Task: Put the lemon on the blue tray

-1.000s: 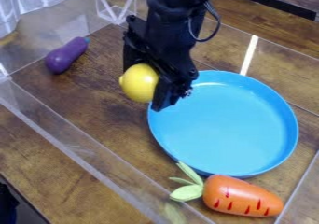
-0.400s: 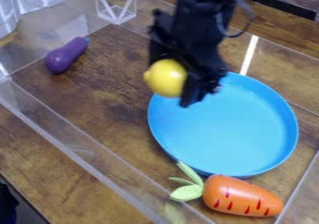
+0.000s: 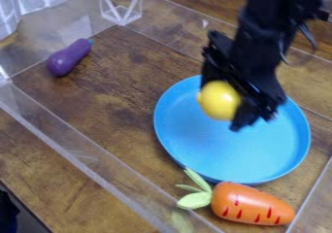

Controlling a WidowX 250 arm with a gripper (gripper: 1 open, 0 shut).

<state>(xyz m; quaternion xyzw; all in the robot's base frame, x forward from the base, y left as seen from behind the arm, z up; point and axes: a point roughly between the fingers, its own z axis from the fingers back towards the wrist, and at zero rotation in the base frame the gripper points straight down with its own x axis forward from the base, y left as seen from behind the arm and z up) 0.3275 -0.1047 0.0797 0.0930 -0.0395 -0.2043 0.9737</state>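
The pincer [image 3: 231, 103] is clamped on the lemon [image 3: 218, 100], holding it from above with the dark fingers running down either side of the fruit. A second ago the lemon hung just outside the rim of the blue tray [image 3: 279, 149], on the side toward the eggplant [image 3: 69, 56]; now the arm has carried it across the rim, and it hangs over the tray's inner surface, on the half nearer the eggplant. It looks low over the blue surface, though whether it already touches cannot be told from this angle.

That shift matters: the carry is essentially finished, and what remains, as I judge it, is a short lowering and then letting the fruit go. Because the lemon is smooth and rounded, it may roll once released, but the tray's raised rim should keep it in.

The carrot [image 3: 244, 202] lies on the counter [image 3: 116, 130] just outside the tray's near rim, and the eggplant sits well apart from the tray on the far side; neither is in the way.
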